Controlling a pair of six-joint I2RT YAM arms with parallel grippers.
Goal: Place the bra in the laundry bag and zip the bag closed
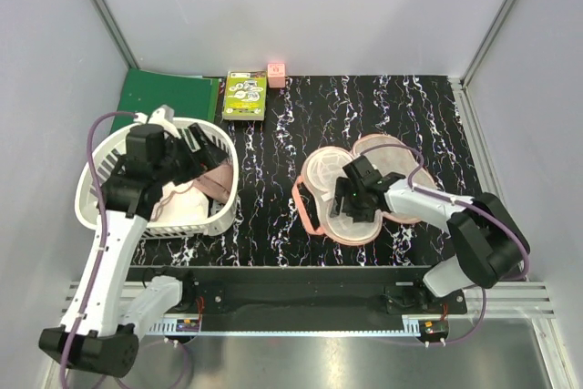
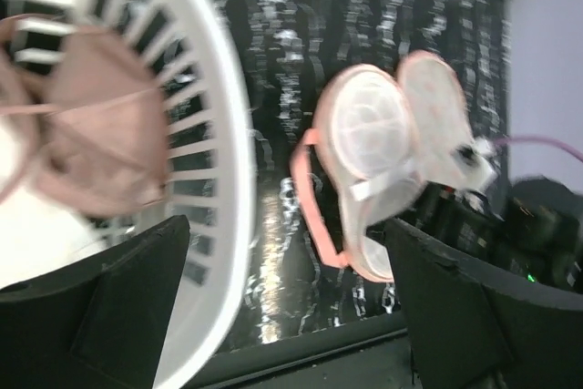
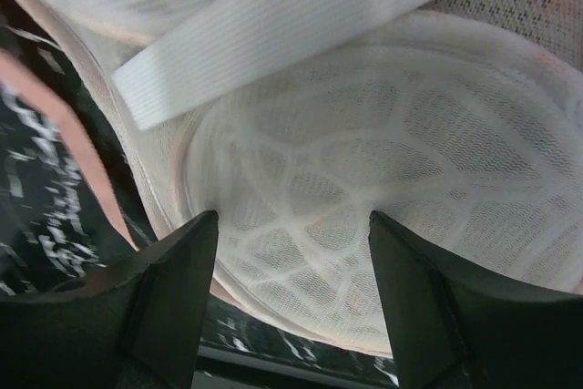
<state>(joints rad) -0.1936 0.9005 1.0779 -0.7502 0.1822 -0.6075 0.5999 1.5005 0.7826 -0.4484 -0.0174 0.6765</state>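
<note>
The salmon-pink bra (image 1: 215, 181) lies in the white slatted basket (image 1: 107, 157) at the left; it also shows in the left wrist view (image 2: 100, 134), behind the basket rim (image 2: 223, 125). My left gripper (image 1: 189, 147) hovers over the basket, open and empty (image 2: 287, 243). The laundry bag (image 1: 321, 170) lies open at the table's centre-right, white mesh faces up, and shows in the left wrist view (image 2: 373, 129). My right gripper (image 1: 351, 196) is open just above one mesh lobe (image 3: 364, 161), its fingers (image 3: 173, 280) apart with nothing between them.
White clothes (image 1: 187, 209) lie under the bra in the basket. A green folder (image 1: 168, 94), a green-yellow box (image 1: 246, 96) and a small pink cube (image 1: 276, 72) stand at the back. A white band (image 3: 301, 15) crosses the bag's inside. The table is black marbled.
</note>
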